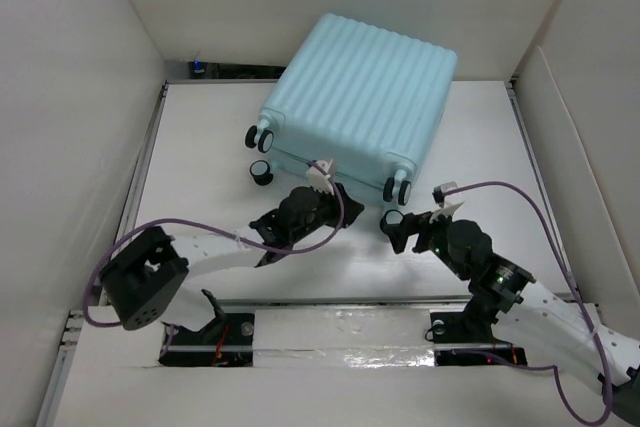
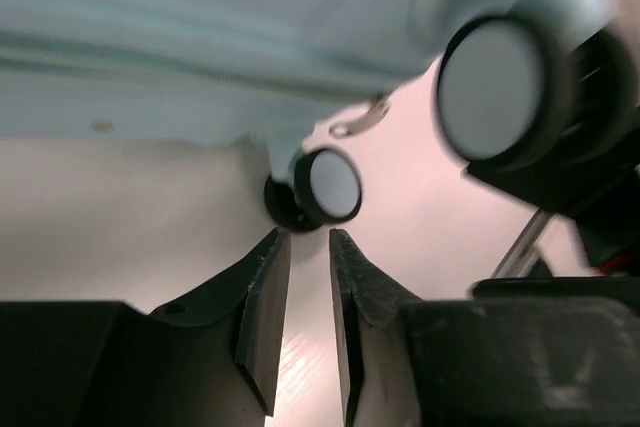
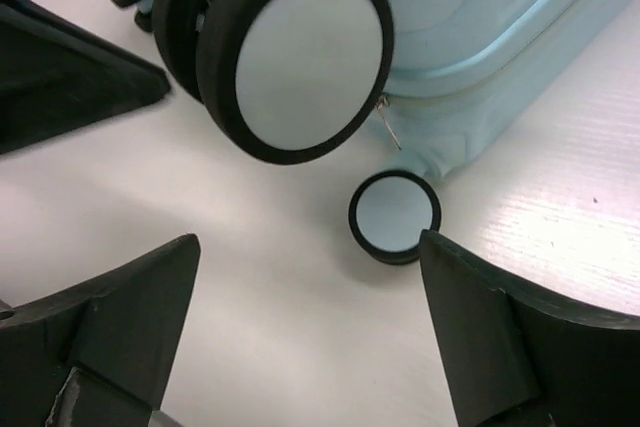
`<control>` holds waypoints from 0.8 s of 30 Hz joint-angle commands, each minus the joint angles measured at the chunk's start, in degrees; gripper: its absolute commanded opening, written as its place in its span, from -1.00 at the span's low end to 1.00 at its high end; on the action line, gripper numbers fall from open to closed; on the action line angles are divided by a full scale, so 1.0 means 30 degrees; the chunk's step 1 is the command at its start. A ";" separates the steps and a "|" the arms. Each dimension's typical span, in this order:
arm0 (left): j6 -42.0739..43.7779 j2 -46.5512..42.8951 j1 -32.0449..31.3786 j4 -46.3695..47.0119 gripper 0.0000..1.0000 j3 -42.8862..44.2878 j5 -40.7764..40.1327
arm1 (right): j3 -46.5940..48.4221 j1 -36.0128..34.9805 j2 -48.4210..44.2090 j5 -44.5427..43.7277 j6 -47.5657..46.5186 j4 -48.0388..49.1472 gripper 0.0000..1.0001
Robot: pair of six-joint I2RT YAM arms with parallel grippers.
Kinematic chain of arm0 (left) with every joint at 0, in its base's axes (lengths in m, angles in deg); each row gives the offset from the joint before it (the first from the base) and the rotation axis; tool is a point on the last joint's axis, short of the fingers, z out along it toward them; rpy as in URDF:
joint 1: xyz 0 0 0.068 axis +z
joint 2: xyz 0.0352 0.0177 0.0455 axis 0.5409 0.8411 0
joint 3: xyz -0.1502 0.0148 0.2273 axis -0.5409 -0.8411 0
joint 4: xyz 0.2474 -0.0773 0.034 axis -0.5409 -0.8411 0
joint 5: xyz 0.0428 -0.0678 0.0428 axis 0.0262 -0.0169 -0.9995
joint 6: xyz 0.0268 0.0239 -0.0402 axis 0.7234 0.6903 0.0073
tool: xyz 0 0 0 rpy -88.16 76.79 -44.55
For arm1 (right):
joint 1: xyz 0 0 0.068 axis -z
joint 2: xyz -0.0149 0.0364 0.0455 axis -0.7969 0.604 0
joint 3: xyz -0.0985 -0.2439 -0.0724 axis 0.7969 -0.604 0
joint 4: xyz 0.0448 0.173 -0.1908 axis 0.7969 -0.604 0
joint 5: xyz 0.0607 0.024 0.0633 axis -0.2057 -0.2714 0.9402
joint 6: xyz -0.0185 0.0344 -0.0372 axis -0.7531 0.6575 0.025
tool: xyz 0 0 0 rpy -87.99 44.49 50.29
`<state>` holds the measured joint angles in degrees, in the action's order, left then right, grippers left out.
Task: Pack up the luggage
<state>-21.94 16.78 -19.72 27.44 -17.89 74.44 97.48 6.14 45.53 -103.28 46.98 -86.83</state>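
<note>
The luggage point(image 1: 355, 97) is a pale aqua ribbed hard-shell suitcase. It lies flat and closed at the back middle of the white table point(image 1: 200, 147), with its spinner wheels point(image 1: 260, 171) facing the arms. My left gripper point(image 1: 328, 185) is at the suitcase's near edge. In the left wrist view point(image 2: 307, 233) its jaws are almost together and hold nothing, and a wheel point(image 2: 330, 185) sits just beyond the tips. My right gripper point(image 1: 405, 227) is wide open and empty at the near right corner. In the right wrist view point(image 3: 310, 237) it has a small wheel point(image 3: 394, 215) by its right fingertip point(image 3: 440, 252).
White walls box in the table on the left point(image 1: 70, 97), back and right point(image 1: 590, 117). A second wheel point(image 3: 290, 57) looms close above the right gripper. The left arm point(image 3: 60, 77) shows at that view's left edge. Purple cables point(image 1: 530, 207) loop off both arms.
</note>
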 commanded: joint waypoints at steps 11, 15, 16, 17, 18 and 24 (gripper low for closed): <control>0.1029 0.6706 -0.2110 0.7118 -0.02 0.2509 -0.0516 | 0.3397 -0.0049 -0.2630 0.0060 -0.1196 -0.4002 -0.34; 0.1233 0.7907 -0.2315 0.7938 -0.01 0.3331 -0.3147 | 0.3661 -0.0049 -0.2516 0.0529 -0.1226 -0.3973 -0.02; 0.1263 0.8373 -0.2315 0.8345 -0.03 0.3478 -0.3649 | 0.3691 -0.0049 -0.2486 0.0558 -0.1197 -0.3915 0.14; 0.1437 0.8610 -0.2490 0.8640 -0.03 0.3769 -0.4032 | 0.3749 -0.0049 -0.2457 0.0588 -0.1225 -0.3828 0.19; 0.1584 0.8844 -0.2694 0.8875 -0.04 0.3917 -0.4964 | 0.3779 -0.0049 -0.2456 0.0617 -0.1255 -0.3769 0.21; 0.2931 1.0428 -0.3631 1.0104 -0.14 0.5091 -0.9093 | 0.4072 -0.0049 -0.2398 0.1349 -0.1577 -0.3183 0.21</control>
<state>-15.72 48.29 -30.17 50.31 -6.19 58.16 106.66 6.14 38.19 -101.10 43.52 -97.88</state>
